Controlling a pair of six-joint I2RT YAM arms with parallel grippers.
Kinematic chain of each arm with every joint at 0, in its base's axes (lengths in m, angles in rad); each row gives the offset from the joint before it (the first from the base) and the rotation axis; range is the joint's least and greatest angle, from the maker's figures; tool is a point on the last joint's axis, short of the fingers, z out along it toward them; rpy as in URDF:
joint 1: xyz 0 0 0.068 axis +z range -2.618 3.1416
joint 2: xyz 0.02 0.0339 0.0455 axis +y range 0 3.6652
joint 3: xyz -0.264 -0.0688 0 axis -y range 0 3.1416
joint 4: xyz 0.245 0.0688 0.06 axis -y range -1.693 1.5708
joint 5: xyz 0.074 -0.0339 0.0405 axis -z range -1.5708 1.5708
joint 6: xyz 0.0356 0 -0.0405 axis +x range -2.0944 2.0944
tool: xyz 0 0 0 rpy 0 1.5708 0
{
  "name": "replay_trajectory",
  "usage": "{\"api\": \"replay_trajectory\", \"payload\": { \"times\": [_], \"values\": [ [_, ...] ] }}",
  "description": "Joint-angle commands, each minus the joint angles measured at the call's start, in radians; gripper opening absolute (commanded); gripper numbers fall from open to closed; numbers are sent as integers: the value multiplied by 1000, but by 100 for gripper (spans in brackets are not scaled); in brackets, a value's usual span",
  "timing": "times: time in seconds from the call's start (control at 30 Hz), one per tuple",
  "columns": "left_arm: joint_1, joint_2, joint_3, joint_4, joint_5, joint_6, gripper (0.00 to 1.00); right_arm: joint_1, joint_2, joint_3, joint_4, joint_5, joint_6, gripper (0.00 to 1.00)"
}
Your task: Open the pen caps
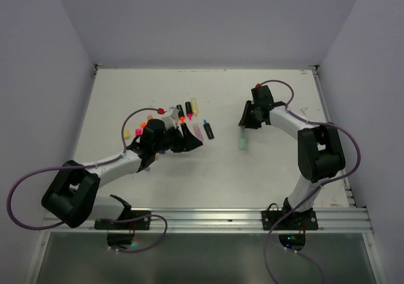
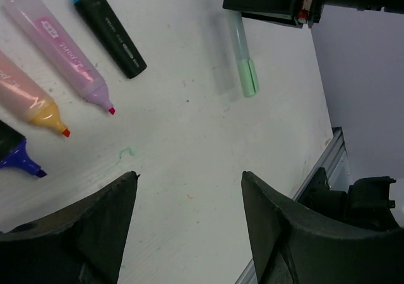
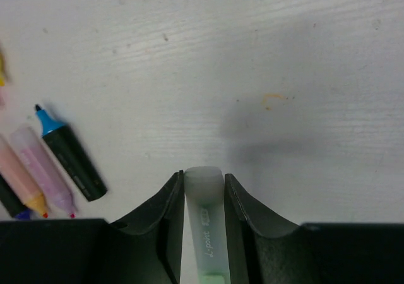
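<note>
Right end effector [image 3: 202, 178] pinches the green pen [image 3: 203, 233] by its pale barrel, cap [image 2: 250, 81] still on at the free end. Left end effector [image 2: 189, 177] gapes wide, empty, well apart. A weak pinch could let the barrel slip once the cap is pulled.

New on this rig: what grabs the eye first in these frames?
The right gripper is shut on a pale green translucent plastic highlighter held right of centre above the white table, cap still on. To its left lies a cluster of uncapped highlighters with bare coloured tips. The left gripper is just beside them, open and empty.
</note>
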Motion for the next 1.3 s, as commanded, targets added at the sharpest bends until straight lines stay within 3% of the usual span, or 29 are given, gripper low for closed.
{"api": "replay_trajectory", "payload": {
  "times": [0.0, 0.2, 0.5, 0.97, 1.27],
  "values": [
    [-55, 64, 86, 110, -40, -3, 70, 13, -119, -22, 68, -91, 82, 0],
    [-166, 231, 178, 149, -133, -10, 68, 84, -226, -58, 114, -107, 165, 0],
    [-220, 326, 262, 194, -173, -21, 67, 163, -253, -40, 117, -90, 210, 0],
    [-237, 309, 248, 180, -216, -24, 66, 197, -233, -46, 125, -65, 208, 0],
    [-239, 228, 230, -44, -417, -20, 64, 197, -259, -54, 106, -24, 193, 0]
  ]
}}
